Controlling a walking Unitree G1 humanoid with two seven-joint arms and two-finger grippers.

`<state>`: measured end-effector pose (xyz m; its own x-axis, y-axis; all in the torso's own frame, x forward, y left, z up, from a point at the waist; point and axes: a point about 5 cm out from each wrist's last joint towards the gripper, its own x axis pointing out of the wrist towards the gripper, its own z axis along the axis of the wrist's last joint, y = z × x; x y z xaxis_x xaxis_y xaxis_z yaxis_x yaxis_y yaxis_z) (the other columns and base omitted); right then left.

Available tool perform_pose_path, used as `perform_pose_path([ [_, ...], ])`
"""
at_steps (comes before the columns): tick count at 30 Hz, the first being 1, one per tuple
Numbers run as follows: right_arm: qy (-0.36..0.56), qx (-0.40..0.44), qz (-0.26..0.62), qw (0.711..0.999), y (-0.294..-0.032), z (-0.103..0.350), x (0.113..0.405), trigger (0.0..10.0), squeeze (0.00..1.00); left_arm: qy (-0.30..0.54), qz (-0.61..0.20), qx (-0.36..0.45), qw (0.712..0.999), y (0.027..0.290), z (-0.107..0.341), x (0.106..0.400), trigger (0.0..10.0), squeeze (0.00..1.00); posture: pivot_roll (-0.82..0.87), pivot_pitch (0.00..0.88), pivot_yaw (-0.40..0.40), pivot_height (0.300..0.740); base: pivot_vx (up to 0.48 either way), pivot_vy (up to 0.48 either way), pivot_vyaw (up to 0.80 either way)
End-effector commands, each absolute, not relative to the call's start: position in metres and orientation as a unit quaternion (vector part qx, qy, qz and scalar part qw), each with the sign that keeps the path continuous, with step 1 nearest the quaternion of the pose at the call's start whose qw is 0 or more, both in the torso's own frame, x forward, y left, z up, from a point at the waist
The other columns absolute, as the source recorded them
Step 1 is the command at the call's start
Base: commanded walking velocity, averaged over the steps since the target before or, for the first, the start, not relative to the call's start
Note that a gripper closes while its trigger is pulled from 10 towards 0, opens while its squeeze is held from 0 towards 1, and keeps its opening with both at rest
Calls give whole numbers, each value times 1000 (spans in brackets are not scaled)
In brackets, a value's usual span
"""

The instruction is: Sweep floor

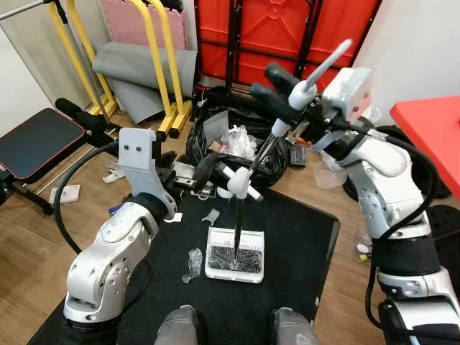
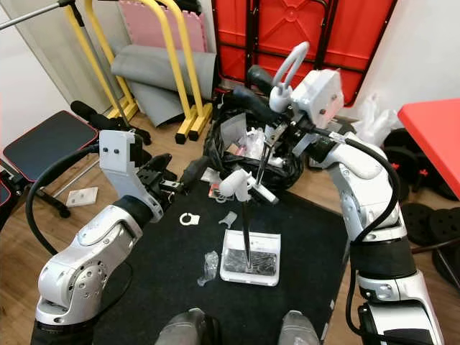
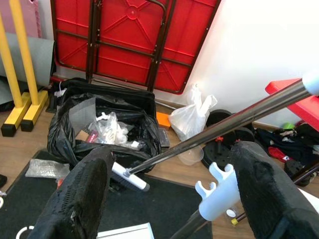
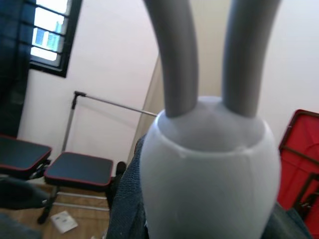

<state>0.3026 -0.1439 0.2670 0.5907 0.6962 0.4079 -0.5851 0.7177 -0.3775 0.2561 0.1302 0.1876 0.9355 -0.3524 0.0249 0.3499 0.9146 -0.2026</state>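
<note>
No lettering, label, brand, number or sign can be read anywhere in these views; the scraps and packets in the black bin bag (image 1: 230, 140) at the upper middle are too small and blurred to make out.

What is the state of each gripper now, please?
Left gripper: jaws open, either side of the dustpan handle, not closed on it.
Right gripper: closed on the broom handle.

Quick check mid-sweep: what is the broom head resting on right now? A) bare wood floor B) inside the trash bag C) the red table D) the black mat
D: the broom head sits on the black mat, right by the trash bag.
</note>
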Motion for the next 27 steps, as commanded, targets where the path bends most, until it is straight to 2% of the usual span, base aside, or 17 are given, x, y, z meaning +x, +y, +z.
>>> perform_pose_path([
  [1, -329, -109, 352, 870, -143, 285, 299, 10000, 0, 13, -187, -91, 978, 129, 187, 254, 10000, 0, 96, 154, -20, 740, 0, 0, 0],
  [8, -326, -19, 392, 860, -148, 278, 305, 10000, 0, 3, -182, -81, 980, 134, 195, 248, 10000, 0, 129, 203, -8, 740, 0, 0, 0],
  [10, -320, -16, 392, 862, -148, 277, 307, 10000, 0, 3, -181, -80, 980, 135, 196, 247, 10000, 0, 129, 203, -8, 740, 0, 0, 0],
  [15, -340, 11, 416, 843, -147, 282, 307, 10000, 0, -6, -158, -74, 985, 143, 203, 240, 10000, 0, 160, 264, -2, 740, 0, 0, 0],
  [20, -354, 21, 422, 834, -148, 285, 310, 10000, 0, -10, -149, -72, 986, 147, 208, 234, 10000, 0, 175, 284, 2, 740, 0, 0, 0],
  [27, -388, 54, 422, 817, -149, 294, 318, 10000, 0, -4, -137, -81, 987, 156, 215, 215, 10000, 0, 250, 365, 17, 740, 0, 0, 0],
])
